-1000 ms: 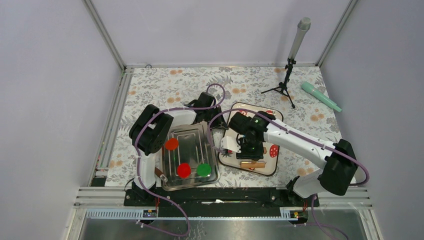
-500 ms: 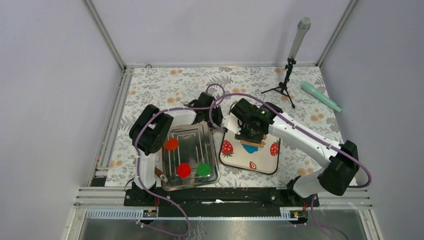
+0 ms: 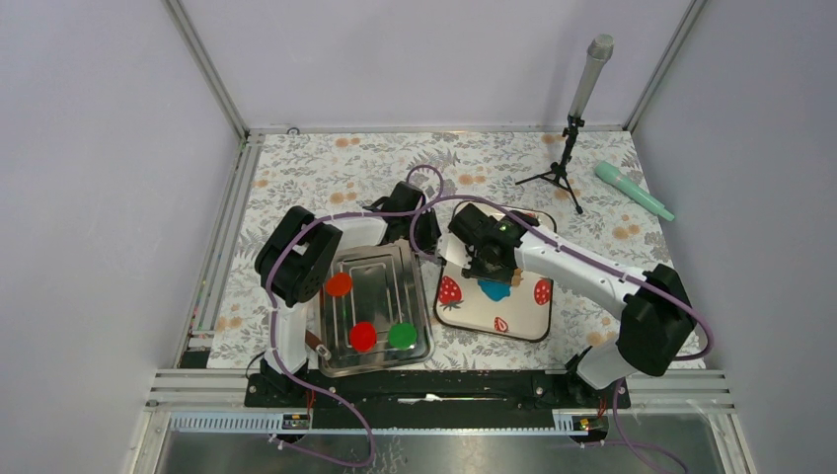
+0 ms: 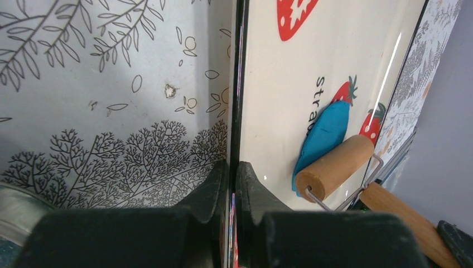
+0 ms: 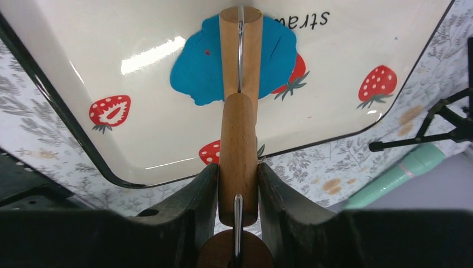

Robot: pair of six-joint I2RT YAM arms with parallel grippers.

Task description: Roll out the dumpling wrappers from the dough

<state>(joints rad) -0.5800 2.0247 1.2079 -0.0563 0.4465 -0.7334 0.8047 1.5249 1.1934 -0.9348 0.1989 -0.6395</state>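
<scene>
The dough (image 3: 494,290) is a flattened bright-blue patch (image 5: 198,75) in the middle of the strawberry tray (image 3: 518,321). My right gripper (image 5: 238,167) is shut on the wooden handle of a small rolling pin (image 5: 240,47), whose drum rests across the dough's far part. In the top view that gripper (image 3: 491,263) hangs over the tray's far half. My left gripper (image 4: 233,166) is shut on the tray's black rim (image 4: 239,84) at its left side, and the dough (image 4: 325,134) and the roller (image 4: 334,167) lie to its right.
A metal tray (image 3: 380,265) to the left of the strawberry tray holds an orange disc (image 3: 339,284), a red disc (image 3: 362,336) and a green disc (image 3: 402,335). A microphone on a tripod (image 3: 568,148) and a green microphone (image 3: 632,190) stand at the back right.
My right gripper has carried the rolling pin from the tray's near edge across the dough toward the far side, uncovering the blue patch. The left gripper has not moved.
</scene>
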